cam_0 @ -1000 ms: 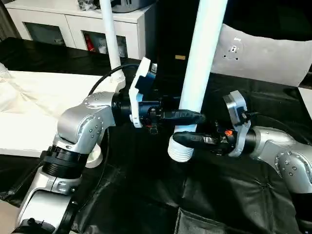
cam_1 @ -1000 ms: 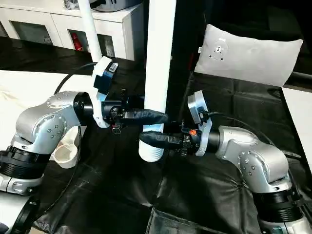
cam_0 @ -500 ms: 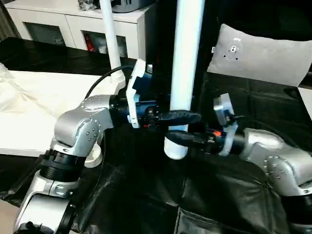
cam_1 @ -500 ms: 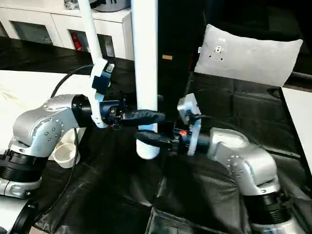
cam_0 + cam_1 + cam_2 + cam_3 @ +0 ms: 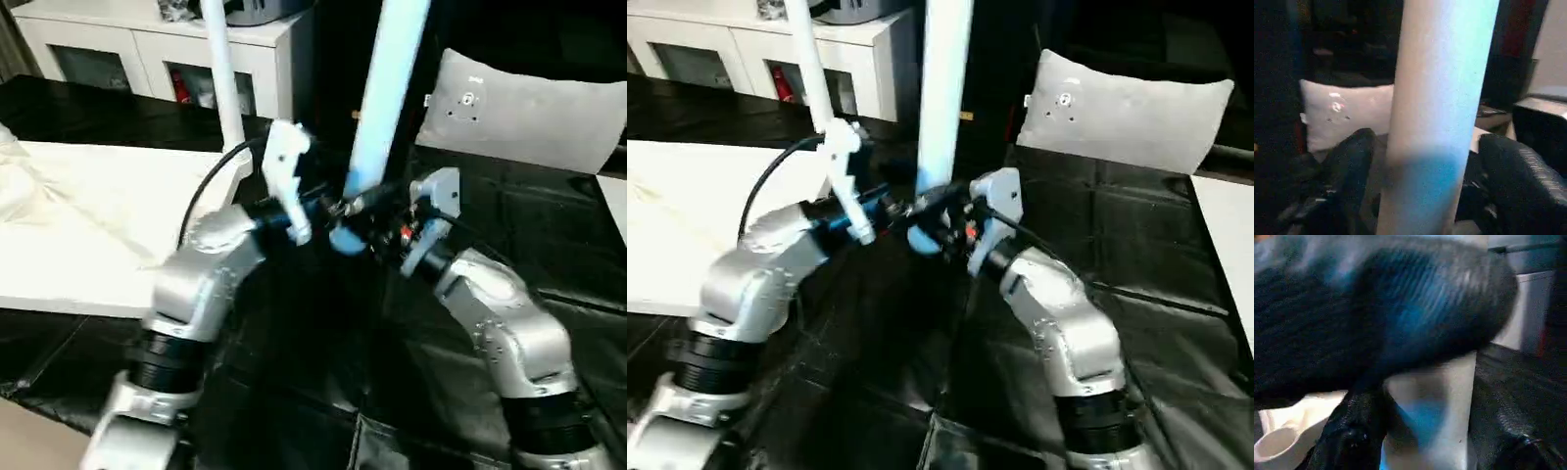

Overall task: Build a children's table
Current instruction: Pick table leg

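One leg [image 5: 221, 78] stands fitted at the top's [image 5: 88, 220] far corner, while the right gripper clamps and the left gripper [image 5: 338, 208] closes around a second leg [image 5: 384, 88], upright over the black cloth [image 5: 323, 392] and unseated

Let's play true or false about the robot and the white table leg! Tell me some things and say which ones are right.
1. The robot holds a white leg upright between its two arms. True.
2. Another leg already stands up from the white table top. True.
3. The grey-white cushion lies on top of the white table top. False: it sits behind the robot's right arm, on the black cover.
4. The held leg lies flat on the floor. False: it points up, with the left claw around it.
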Robot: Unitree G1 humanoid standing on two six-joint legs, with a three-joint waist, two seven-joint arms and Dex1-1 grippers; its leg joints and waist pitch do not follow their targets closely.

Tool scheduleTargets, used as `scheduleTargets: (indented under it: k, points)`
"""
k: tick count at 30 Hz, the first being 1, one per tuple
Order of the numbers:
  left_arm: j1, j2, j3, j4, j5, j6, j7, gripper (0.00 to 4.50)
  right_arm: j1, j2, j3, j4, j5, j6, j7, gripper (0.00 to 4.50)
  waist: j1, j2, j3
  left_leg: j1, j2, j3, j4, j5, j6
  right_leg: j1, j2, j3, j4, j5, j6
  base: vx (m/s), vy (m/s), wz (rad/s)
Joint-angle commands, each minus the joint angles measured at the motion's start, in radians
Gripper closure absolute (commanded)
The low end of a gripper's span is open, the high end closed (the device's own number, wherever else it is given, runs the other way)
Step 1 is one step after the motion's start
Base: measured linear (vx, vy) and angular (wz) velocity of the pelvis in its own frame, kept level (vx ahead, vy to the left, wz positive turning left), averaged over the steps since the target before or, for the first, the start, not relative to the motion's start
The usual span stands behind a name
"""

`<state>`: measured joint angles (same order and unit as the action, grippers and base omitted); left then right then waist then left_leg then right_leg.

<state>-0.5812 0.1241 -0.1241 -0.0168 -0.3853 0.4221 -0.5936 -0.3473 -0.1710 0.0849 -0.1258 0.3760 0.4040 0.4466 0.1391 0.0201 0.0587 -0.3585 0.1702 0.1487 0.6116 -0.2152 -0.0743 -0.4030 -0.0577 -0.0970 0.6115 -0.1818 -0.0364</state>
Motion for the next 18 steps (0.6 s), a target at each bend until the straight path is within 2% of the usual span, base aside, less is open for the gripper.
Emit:
scheduleTargets:
  k: [1,3,6,7,8,10,12,13,14,16,18]
  points:
    - [0.004,-0.001,-0.007,-0.005,0.027,-0.006,0.024,1.06,-0.014,0.004,-0.015,0.009,-0.02,-0.021,-0.016,2.56,-0.001,-0.012,-0.073,-0.01,0.049,-0.01,-0.071,-0.045,0.03,0.065,-0.091,0.063,-0.082,-0.281,-0.056,0.0,0.0,0.0]
    - [0.004,-0.003,-0.012,-0.003,0.04,-0.007,0.039,1.62,-0.016,0.011,-0.018,0.014,-0.024,-0.026,-0.023,2.56,-0.002,-0.011,-0.073,-0.009,0.049,-0.01,-0.07,-0.044,0.033,0.063,-0.09,0.064,-0.081,-0.273,-0.057,0.0,0.0,0.0]
    - [0.008,-0.014,-0.013,0.001,0.048,-0.012,0.056,1.41,-0.017,0.016,-0.015,0.018,-0.029,-0.035,-0.025,2.56,-0.001,-0.011,-0.073,-0.008,0.049,-0.01,-0.07,-0.043,0.037,0.063,-0.092,0.064,-0.081,-0.268,-0.06,0.0,0.0,0.0]
    - [0.009,-0.016,-0.014,0.002,0.05,-0.012,0.058,1.55,-0.016,0.016,-0.015,0.018,-0.029,-0.037,-0.025,2.56,-0.001,-0.01,-0.072,-0.009,0.05,-0.01,-0.07,-0.044,0.037,0.063,-0.091,0.064,-0.081,-0.265,-0.061,0.0,0.0,0.0]
    - [0.01,-0.019,-0.015,0.005,0.053,-0.015,0.061,2.09,-0.016,0.017,-0.013,0.018,-0.032,-0.041,-0.026,2.56,-0.001,-0.011,-0.073,-0.009,0.05,-0.01,-0.07,-0.043,0.039,0.063,-0.091,0.064,-0.079,-0.258,-0.063,0.0,0.0,0.0]
    - [0.011,-0.022,-0.017,0.009,0.056,-0.017,0.064,2.05,-0.015,0.017,-0.011,0.017,-0.033,-0.044,-0.027,2.56,-0.002,-0.01,-0.072,-0.01,0.05,-0.01,-0.07,-0.047,0.04,0.063,-0.091,0.064,-0.08,-0.259,-0.064,0.0,0.0,0.0]
    - [0.009,-0.025,-0.02,0.015,0.057,-0.012,0.064,1.82,-0.012,0.016,-0.006,0.013,-0.038,-0.05,-0.025,2.56,-0.002,-0.007,-0.072,-0.009,0.048,-0.01,-0.069,-0.05,0.038,0.063,-0.09,0.064,-0.082,-0.266,-0.063,0.0,0.0,0.0]
    - [0.007,-0.027,-0.02,0.02,0.057,-0.007,0.065,2.19,-0.01,0.016,-0.006,0.011,-0.04,-0.051,-0.024,2.56,-0.002,-0.007,-0.072,-0.008,0.049,-0.01,-0.07,-0.053,0.037,0.063,-0.091,0.064,-0.083,-0.27,-0.063,0.0,0.0,0.0]
    - [0.006,-0.029,-0.019,0.023,0.056,-0.002,0.067,2.31,-0.01,0.015,-0.005,0.01,-0.043,-0.053,-0.023,2.56,-0.002,-0.009,-0.072,-0.009,0.049,-0.01,-0.07,-0.053,0.037,0.063,-0.091,0.064,-0.083,-0.27,-0.061,0.0,0.0,0.0]
    - [0.003,-0.033,-0.017,0.026,0.054,0.005,0.07,2.15,-0.008,0.014,-0.004,0.008,-0.045,-0.055,-0.024,2.56,-0.003,-0.009,-0.072,-0.008,0.05,-0.01,-0.07,-0.054,0.037,0.062,-0.09,0.064,-0.082,-0.266,-0.064,0.0,0.0,0.0]
    - [0.001,-0.038,-0.008,0.028,0.047,0.015,0.079,2.5,-0.006,0.014,-0.003,0.005,-0.047,-0.055,-0.024,2.56,-0.003,-0.009,-0.073,-0.01,0.05,-0.01,-0.069,-0.047,0.038,0.063,-0.091,0.064,-0.08,-0.253,-0.068,0.0,0.0,0.0]
